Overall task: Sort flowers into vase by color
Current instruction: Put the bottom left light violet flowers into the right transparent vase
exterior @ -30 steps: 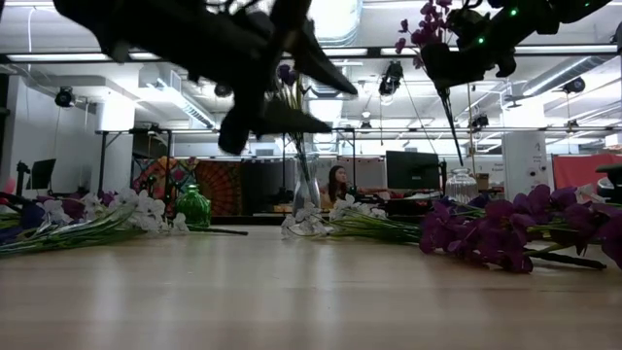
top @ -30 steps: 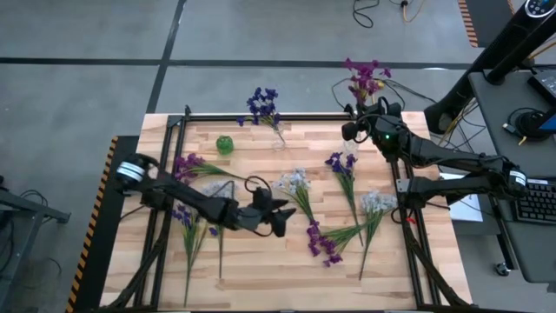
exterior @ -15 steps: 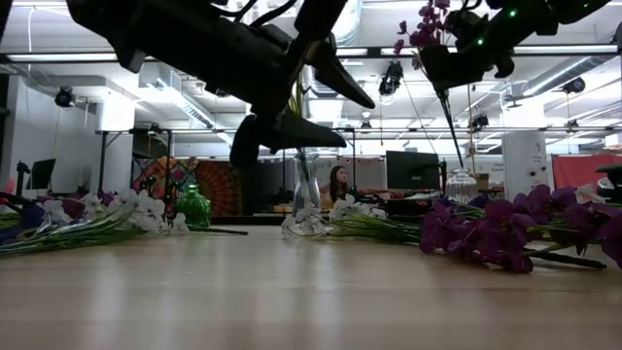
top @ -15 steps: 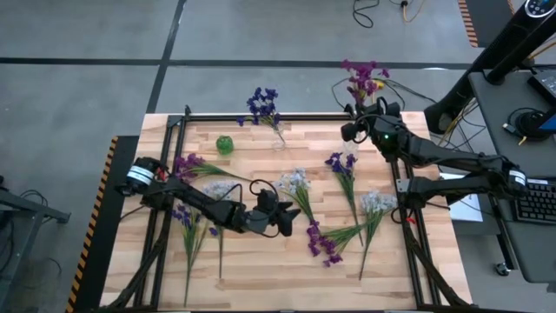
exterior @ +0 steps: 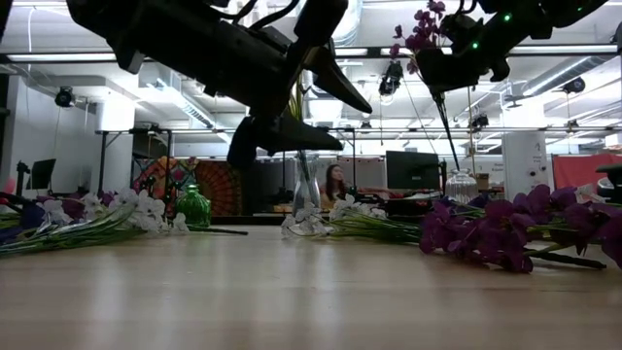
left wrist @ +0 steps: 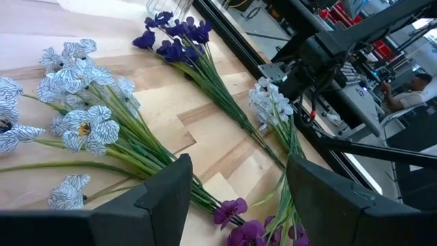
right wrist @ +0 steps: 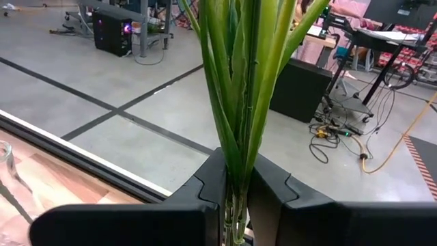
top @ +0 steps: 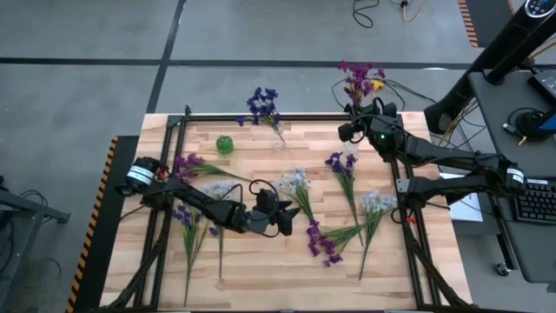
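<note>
Right pincer (top: 354,120) is clenched on a magenta sprig (top: 362,78), its green stems (right wrist: 239,89) squeezed between the two fingers, blossoms sticking out past the far edge of the worktop (top: 252,261). It hangs well above the boards, to the right of the clear vase (top: 279,137) that already carries dark blue-violet flowers (top: 262,104). Left pincer (top: 285,222) hovers nearer the front than that vase, fingers spread wide and holding nothing, just in front of the whitish pale-blue flowers (left wrist: 82,116). More blue-violet sprigs (left wrist: 174,44) and purple blossoms (top: 323,243) lie on the boards just right of it. A small green vase (top: 225,144) stands left of the clear vase.
</note>
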### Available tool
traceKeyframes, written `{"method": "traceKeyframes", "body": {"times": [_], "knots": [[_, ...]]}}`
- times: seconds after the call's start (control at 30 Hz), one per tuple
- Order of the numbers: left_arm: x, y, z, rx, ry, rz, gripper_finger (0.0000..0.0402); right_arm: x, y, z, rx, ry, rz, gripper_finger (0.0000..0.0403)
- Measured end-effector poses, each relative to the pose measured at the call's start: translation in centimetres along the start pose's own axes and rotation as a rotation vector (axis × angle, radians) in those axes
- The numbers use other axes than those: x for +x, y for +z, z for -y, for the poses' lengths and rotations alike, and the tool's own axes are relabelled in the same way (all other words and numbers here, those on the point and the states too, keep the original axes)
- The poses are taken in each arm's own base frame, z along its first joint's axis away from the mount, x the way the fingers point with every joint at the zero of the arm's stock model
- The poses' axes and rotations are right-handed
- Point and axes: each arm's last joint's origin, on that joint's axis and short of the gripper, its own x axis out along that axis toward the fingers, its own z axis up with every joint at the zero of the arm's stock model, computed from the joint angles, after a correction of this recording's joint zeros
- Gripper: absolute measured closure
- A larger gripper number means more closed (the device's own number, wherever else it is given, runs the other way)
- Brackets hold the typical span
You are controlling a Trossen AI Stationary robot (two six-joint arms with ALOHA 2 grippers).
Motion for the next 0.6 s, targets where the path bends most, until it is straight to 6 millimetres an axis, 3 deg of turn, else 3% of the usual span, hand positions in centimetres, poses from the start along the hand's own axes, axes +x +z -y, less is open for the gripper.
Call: {"method": "traceKeyframes", "body": {"times": [0.17,0.6], "knots": [[0.00,-0.01,-0.02,0.001,0.001,-0.001,0.0182,0.00,0.00,0.05,0.000,-0.016,0.000,0.0346],[0.00,-0.05,-0.08,0.006,0.005,-0.004,0.0182,-0.01,-0.31,0.07,-0.006,-0.019,-0.023,0.0246]]}}
